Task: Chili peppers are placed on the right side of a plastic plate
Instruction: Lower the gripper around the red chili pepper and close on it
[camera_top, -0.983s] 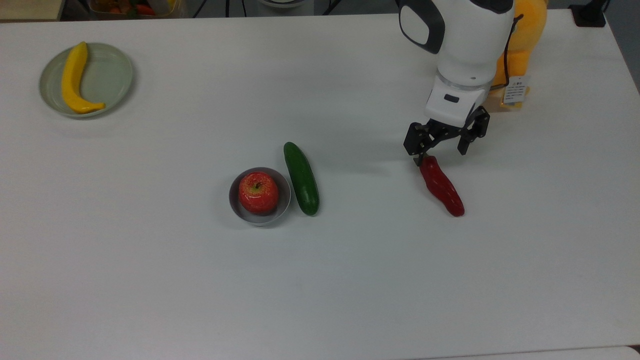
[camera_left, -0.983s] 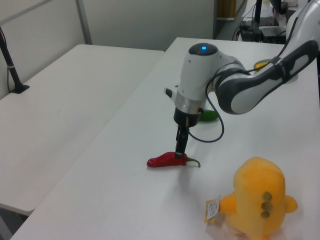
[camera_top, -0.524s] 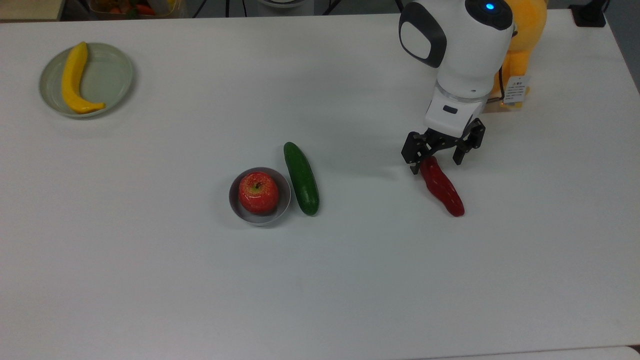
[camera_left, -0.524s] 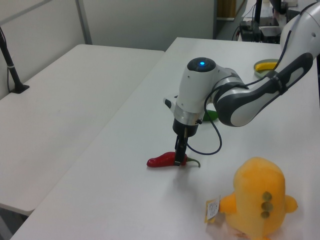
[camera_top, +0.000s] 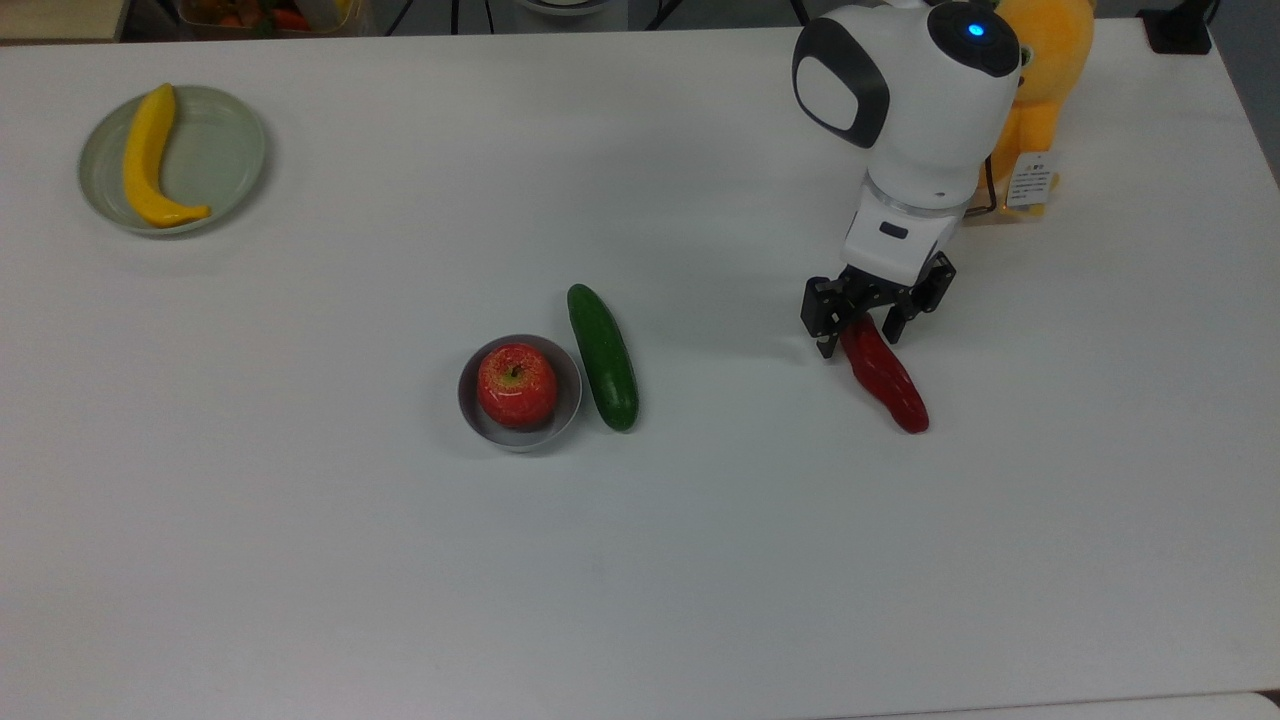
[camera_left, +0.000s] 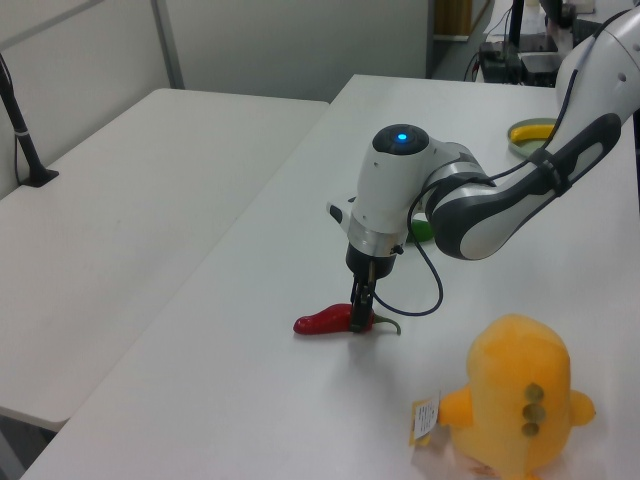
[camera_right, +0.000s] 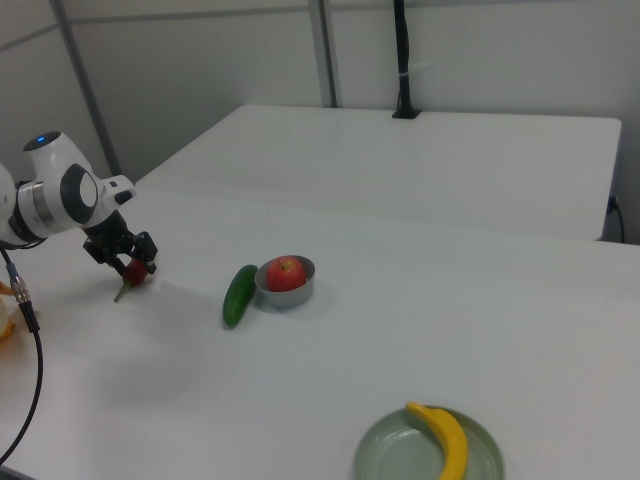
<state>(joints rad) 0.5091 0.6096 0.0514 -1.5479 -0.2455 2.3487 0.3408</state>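
A dark-red chili pepper (camera_top: 890, 385) lies flat on the white table at the top view's right, its stem end pointing toward the arm. My gripper (camera_top: 860, 335) is down at that stem end, open, with one finger on each side of the chili and only small gaps left. In the left view, the gripper (camera_left: 360, 318) stands upright over the chili (camera_left: 322, 322), whose green stem sticks out on the left view's right. The pale grey-green plastic plate (camera_top: 225, 150) sits far off at the top view's upper left, holding a banana (camera_top: 145, 150).
A small grey bowl (camera_top: 568, 400) with a red apple (camera_top: 516, 385) stands mid-table, and a cucumber (camera_top: 603, 355) lies against it. A yellow plush toy (camera_top: 1040, 90) sits behind the arm. The white tabletop (camera_top: 400, 250) stretches between chili and plate.
The gripper has come lower onto the chili's stem end and its fingers have narrowed around it. The chili has stayed where it lay.
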